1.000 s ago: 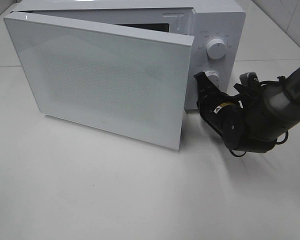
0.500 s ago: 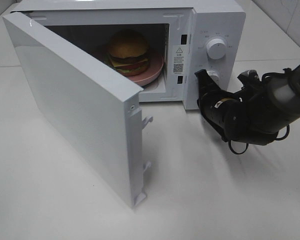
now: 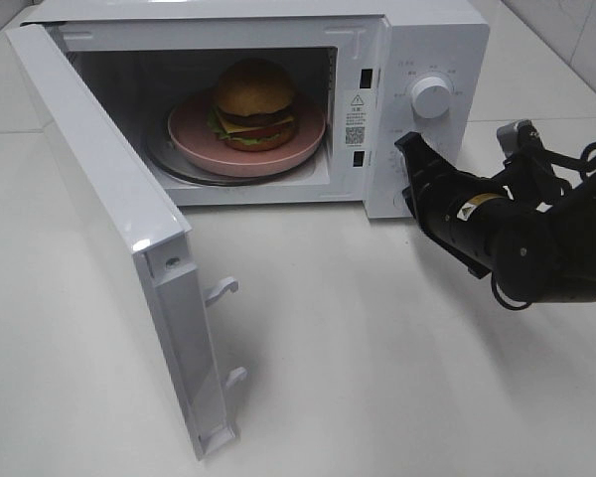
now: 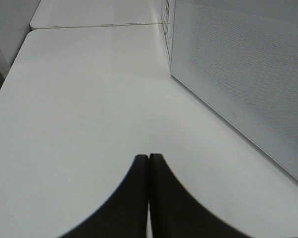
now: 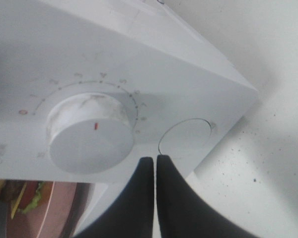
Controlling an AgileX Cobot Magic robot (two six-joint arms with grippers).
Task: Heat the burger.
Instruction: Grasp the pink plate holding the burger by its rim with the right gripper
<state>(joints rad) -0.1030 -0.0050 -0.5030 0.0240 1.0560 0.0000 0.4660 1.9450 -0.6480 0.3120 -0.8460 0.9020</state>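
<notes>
The burger (image 3: 255, 102) sits on a round pink plate (image 3: 194, 139) inside the white microwave (image 3: 437, 40), whose door (image 3: 109, 199) stands wide open to the left. My right gripper (image 3: 405, 144) is shut and empty, with its tips close to the lower control panel. In the right wrist view the right gripper (image 5: 155, 159) points between a white dial (image 5: 92, 139) and a round button (image 5: 185, 138); an edge of the burger (image 5: 27, 196) shows beside them. The left gripper (image 4: 148, 156) is shut and empty, low over the table beside the door's outer face (image 4: 248, 74).
An upper dial (image 3: 431, 96) sits on the control panel. The open door juts far out over the white table (image 3: 377, 378), and its latch hooks (image 3: 222, 290) stick out toward the middle. A wall edge shows at the back right.
The microwave door has swung from nearly shut to wide open, uncovering the burger and plate. My right arm has shifted a little to the right, with the gripper still shut.
</notes>
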